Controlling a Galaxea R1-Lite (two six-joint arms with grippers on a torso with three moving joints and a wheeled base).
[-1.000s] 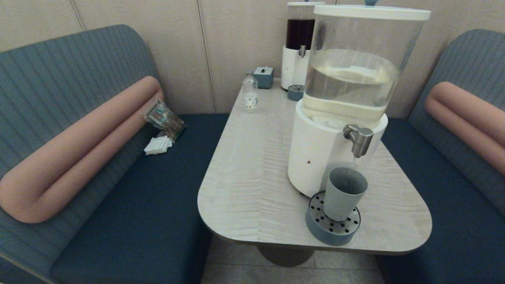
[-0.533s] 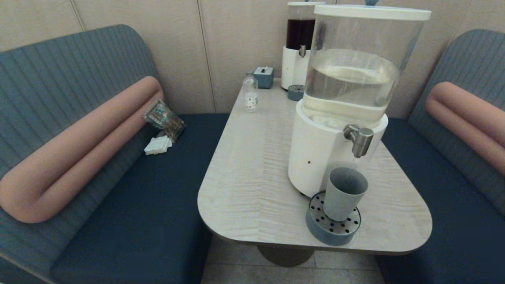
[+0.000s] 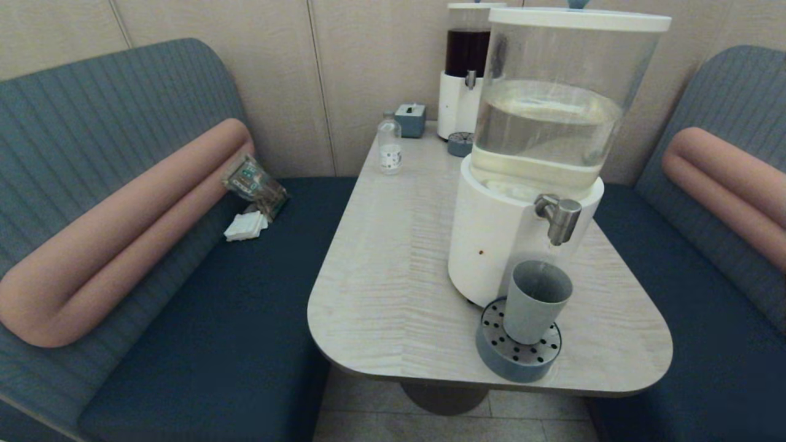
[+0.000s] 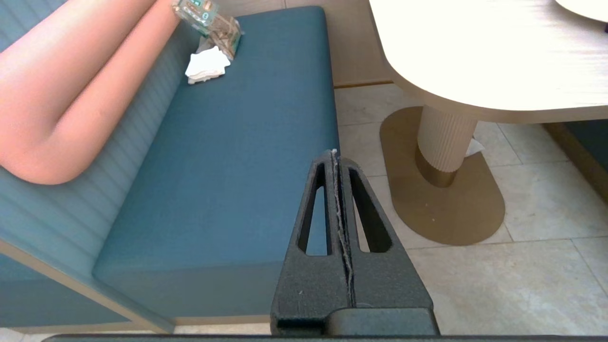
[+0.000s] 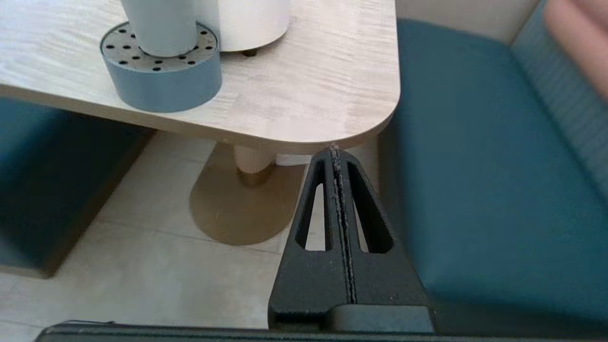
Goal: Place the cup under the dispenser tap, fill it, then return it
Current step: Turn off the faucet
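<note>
The cup (image 3: 535, 301) is shown standing upright on the perforated top of the round drip tray (image 3: 517, 356), directly below the dispenser tap (image 3: 559, 216) of the large clear-tank dispenser (image 3: 540, 141), near the front right corner of the table (image 3: 387, 270). Compared with the head views taken a second and half a second before, no displacement of the cup, tray, tap or dispenser is seen; only the liquid surface in the tank appears slightly altered in its ripple. Neither arm is seen in the head view. The left gripper (image 4: 336, 154) is shown below table height, over the edge of the left bench seat (image 4: 228, 156) and the tiled floor (image 4: 522, 266), with its fingers pressed together and nothing between them. The right gripper (image 5: 334, 151) is shown just beneath the table's rounded corner, beside the right bench seat (image 5: 484, 156), its fingers likewise closed on nothing; the cup (image 5: 159, 26) on the tray is seen from it, well apart. A small bottle (image 3: 389, 147), a tissue box (image 3: 410, 119) and a second dispenser holding dark liquid (image 3: 465, 67) are seen at the far end of the table.
</note>
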